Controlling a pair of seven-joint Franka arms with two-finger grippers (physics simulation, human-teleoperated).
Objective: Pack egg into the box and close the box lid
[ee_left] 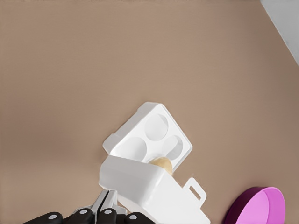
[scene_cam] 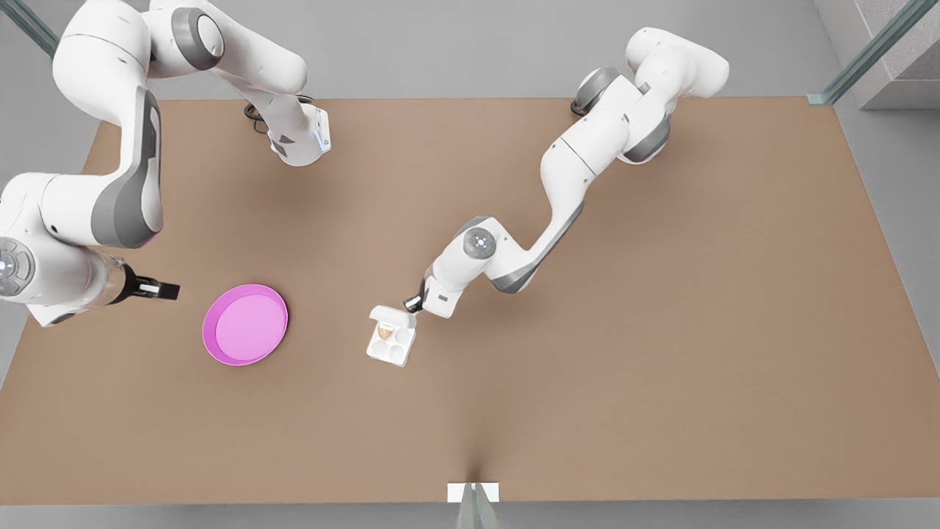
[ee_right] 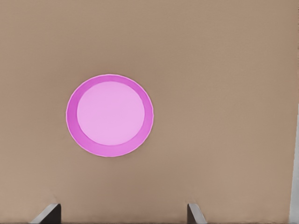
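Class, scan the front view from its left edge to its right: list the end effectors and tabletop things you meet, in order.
Right end effector → pink plate → box holding the egg → left end effector, at the box lid.

Bare table (scene_cam: 624, 367) surrounds the box (scene_cam: 391, 345); only the pink plate (scene_cam: 245, 325) stands nearby.
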